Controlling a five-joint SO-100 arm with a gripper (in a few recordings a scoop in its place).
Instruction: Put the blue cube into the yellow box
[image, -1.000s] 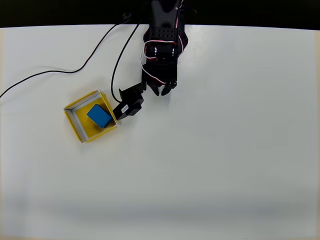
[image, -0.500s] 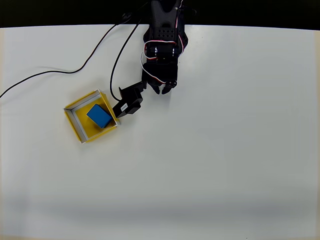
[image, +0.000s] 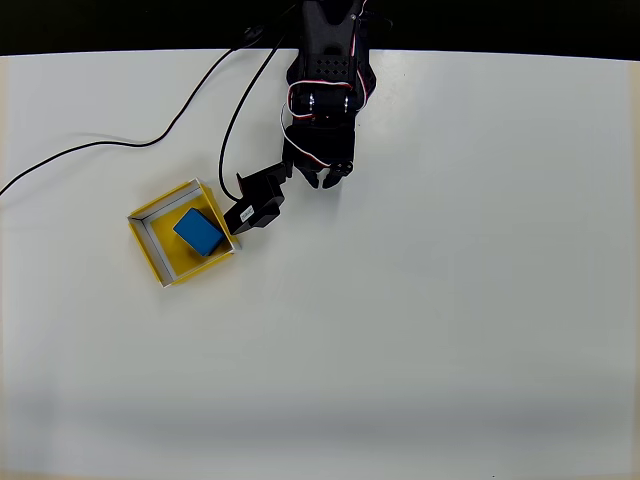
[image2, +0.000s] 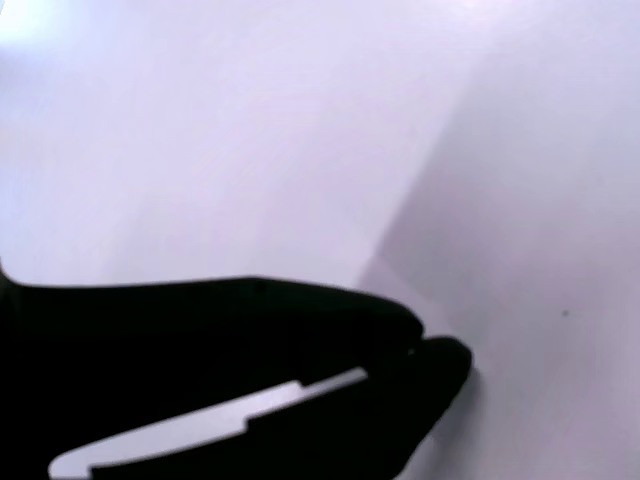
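The cube rests inside the box at left-centre of the overhead view, lower left of the fingers, which are clenched, empty, above bare tabletop.

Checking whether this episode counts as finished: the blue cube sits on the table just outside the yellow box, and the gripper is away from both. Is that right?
Not quite. In the overhead view the blue cube lies inside the yellow box, on its floor, not on the table outside it. The rest holds: the gripper is away from both, up to the right of the box in that view.
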